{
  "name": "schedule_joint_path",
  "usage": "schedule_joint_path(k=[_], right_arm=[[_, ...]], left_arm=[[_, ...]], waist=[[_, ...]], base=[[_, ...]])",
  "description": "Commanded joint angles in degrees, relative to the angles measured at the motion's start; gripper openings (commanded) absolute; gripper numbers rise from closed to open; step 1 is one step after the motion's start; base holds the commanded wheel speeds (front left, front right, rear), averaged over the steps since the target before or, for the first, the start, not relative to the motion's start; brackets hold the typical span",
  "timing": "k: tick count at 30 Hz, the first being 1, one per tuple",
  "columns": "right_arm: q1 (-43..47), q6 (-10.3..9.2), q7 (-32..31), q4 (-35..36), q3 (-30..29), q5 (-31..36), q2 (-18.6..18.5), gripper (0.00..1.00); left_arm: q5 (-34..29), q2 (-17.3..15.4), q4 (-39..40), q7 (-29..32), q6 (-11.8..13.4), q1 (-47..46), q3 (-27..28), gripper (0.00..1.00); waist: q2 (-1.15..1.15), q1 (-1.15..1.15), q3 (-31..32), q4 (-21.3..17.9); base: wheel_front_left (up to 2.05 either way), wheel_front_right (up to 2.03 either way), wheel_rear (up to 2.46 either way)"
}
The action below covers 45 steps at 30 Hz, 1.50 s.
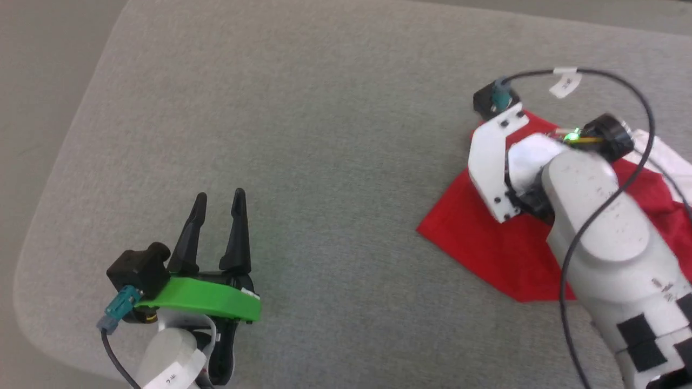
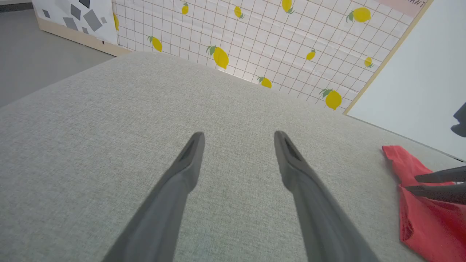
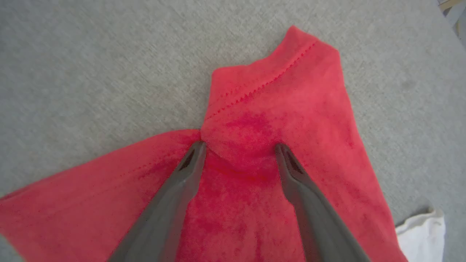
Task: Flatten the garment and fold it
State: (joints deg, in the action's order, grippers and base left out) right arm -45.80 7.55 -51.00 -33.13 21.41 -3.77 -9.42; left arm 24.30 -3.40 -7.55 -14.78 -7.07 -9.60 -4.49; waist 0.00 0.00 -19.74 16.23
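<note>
From above, the shirt (image 1: pixel 486 243) lies rumpled at the right side of the grey tabletop (image 1: pixel 303 108). Its red body is toward the middle and a white sleeve (image 1: pixel 667 156) is at the far right. The right arm (image 1: pixel 600 216) reaches over the shirt with the wrist bent downward, so its fingers are hidden under it here. The left tool (image 1: pixel 220 194) is at the lower left, well apart from the shirt. It points away from the robot, it is fully open, and it holds nothing.

From the left wrist, these two fingers are spread above bare tabletop. At the right edge I see a red corner of the shirt (image 2: pixel 415 225), and the right tool (image 2: pixel 413 183) is low over it, coming from the side.

From the right wrist, the right tool (image 3: pixel 239 145) is wide open, with nothing gripped. Its tips stand on both sides of a flap (image 3: pixel 276 91), where the stitched hem is turned back over the red body. I cannot tell if the tips touch the cloth.

I judge that the flattening has hardly begun. To do it well, the right tool should close on the flap only, not on the layer under it. Then it should lift a little and draw the flap outward to the free tabletop. The left tool should come over to hold another edge, or the whole shirt may slide.
</note>
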Motion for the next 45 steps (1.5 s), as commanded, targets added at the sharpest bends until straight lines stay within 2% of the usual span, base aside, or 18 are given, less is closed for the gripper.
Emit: schedule_joint_path(k=[1,2,3,4,5,9,13,20,22,25,26,27,32,36,41,43,45], right_arm=[[-0.8,-0.06,-1.5,-1.5,0.7,-1.1,-0.4,1.0],[-1.0,-0.06,-2.5,-2.2,0.9,-1.8,-0.6,1.0],[-1.3,-0.06,-3.2,-2.6,1.1,-2.3,-0.7,0.75],[-1.5,-0.06,-3.5,-2.8,0.9,-3.0,-0.8,0.04],[-1.8,-0.06,-3.4,-2.8,0.6,-3.2,-0.9,0.0],[-3.6,-0.06,0.3,-2.1,-2.8,-2.7,-1.7,0.0],[-7.0,-0.06,4.7,-1.4,-9.1,0.7,-2.6,0.0],[-17.1,-0.06,14.3,1.6,-26.7,14.4,-3.4,0.0],[-19.0,-0.06,16.0,1.8,-30.1,17.7,-2.8,0.0],[-20.3,-0.06,15.3,-0.2,-33.2,22.0,-1.5,0.0],[-20.3,-0.06,15.3,-0.7,-33.7,22.4,-1.0,0.36],[-20.0,-0.06,15.2,-1.4,-33.7,23.1,-0.5,1.0],[-18.1,-0.06,19.2,-1.5,-35.3,22.2,1.2,1.0],[-15.2,-0.06,27.7,1.0,-35.1,18.0,1.9,1.0],[-6.3,-0.06,38.2,7.4,-33.1,9.5,2.9,1.0],[-1.7,-0.06,40.8,10.8,-30.5,8.1,2.2,1.0],[3.2,-0.06,43.1,14.3,-30.3,5.1,2.5,1.0]], left_arm=[[0.6,0.3,-0.2,-0.2,-0.4,-1.1,-0.1,1.0],[0.7,0.3,-0.2,-0.2,-0.4,-1.2,-0.2,1.0],[0.7,0.3,-0.2,-0.2,-0.4,-1.3,-0.2,1.0],[0.8,0.3,-0.2,-0.2,-0.4,-1.4,-0.3,1.0],[0.8,0.3,-0.2,-0.2,-0.4,-1.5,-0.5,1.0],[0.7,0.4,-0.1,-0.2,-0.4,-1.6,-1.0,1.0],[0.6,0.4,0.1,-0.2,-0.4,-1.6,-1.8,1.0],[1.0,0.2,0.4,-0.2,-0.4,-2.7,-4.0,1.0],[1.2,0.2,0.3,-0.2,-0.4,-2.9,-4.4,1.0],[1.5,0.1,0.0,-0.2,-0.4,-2.9,-4.8,1.0],[1.6,0.1,-0.1,-0.2,-0.4,-2.9,-4.7,1.0],[1.7,0.1,-0.2,-0.2,-0.4,-2.9,-4.7,1.0],[1.7,0.0,-0.8,-0.2,-0.4,-2.8,-4.5,1.0],[1.3,-0.3,-1.0,-0.2,-0.4,-2.1,-4.0,1.0],[0.2,-0.4,-1.3,-0.2,-0.4,-0.2,-3.0,1.0],[-0.3,-0.5,-1.0,-0.2,-0.3,0.8,-2.2,1.0],[-0.9,-0.7,-1.0,-0.2,-0.2,1.9,-1.9,1.0]], waist=[[0.0,0.0,-2.3,2.4],[0.0,0.0,-2.2,2.4],[0.0,0.0,-2.1,2.3],[0.0,0.0,-1.9,2.1],[0.0,0.0,-1.7,2.0],[0.0,0.0,-1.1,1.2],[0.0,0.0,-0.9,0.5],[0.0,0.0,-2.5,0.6],[0.0,0.0,-2.8,0.7],[0.0,0.0,-2.9,0.6],[0.0,0.0,-2.9,0.6],[0.0,0.0,-2.9,0.5],[0.0,0.0,-1.2,0.1],[0.0,0.0,1.7,-0.7],[0.0,0.0,6.7,-2.9],[0.0,0.0,8.2,-4.4],[0.0,0.0,10.3,-5.6]], base=[[0.0,0.0,0.0],[0.0,0.0,0.0],[0.0,0.0,0.0],[0.0,0.0,0.0],[0.0,0.0,0.0],[0.0,0.0,0.0],[0.0,0.0,0.0],[0.0,0.0,0.0],[0.0,0.0,0.0],[0.0,0.0,0.0],[0.0,0.0,0.0],[0.0,0.0,0.0],[0.0,0.0,0.0],[0.0,0.0,0.0],[0.0,0.0,0.0],[0.0,0.0,0.0],[0.0,0.0,0.0]])
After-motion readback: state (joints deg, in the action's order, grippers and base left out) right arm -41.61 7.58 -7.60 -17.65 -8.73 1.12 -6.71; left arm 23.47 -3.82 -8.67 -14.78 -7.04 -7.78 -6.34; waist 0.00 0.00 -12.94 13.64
